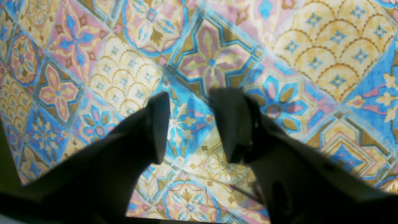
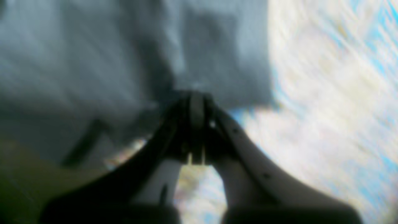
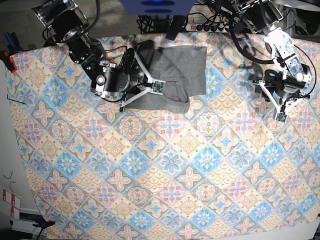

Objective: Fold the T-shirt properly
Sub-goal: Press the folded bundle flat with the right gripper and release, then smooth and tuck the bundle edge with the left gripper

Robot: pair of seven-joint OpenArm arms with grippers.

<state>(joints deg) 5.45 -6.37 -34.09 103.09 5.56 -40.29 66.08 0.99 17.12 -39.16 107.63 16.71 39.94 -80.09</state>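
Note:
The grey T-shirt (image 3: 186, 65) lies partly folded in an uneven, rumpled shape at the back middle of the patterned tablecloth (image 3: 170, 165). My right gripper (image 3: 140, 75) is at the shirt's left edge. In the right wrist view it (image 2: 196, 104) is shut on a lifted edge of the blurred grey T-shirt (image 2: 77, 62). My left gripper (image 3: 272, 82) hangs over bare cloth to the right of the shirt. In the left wrist view it (image 1: 189, 102) is open and empty above the tablecloth (image 1: 311, 46), with no shirt in sight.
Cables and a power strip (image 3: 210, 25) run along the table's back edge. The arm bases (image 3: 65, 20) stand at the back corners. The tablecloth's left edge (image 3: 15, 125) borders the white table surface.

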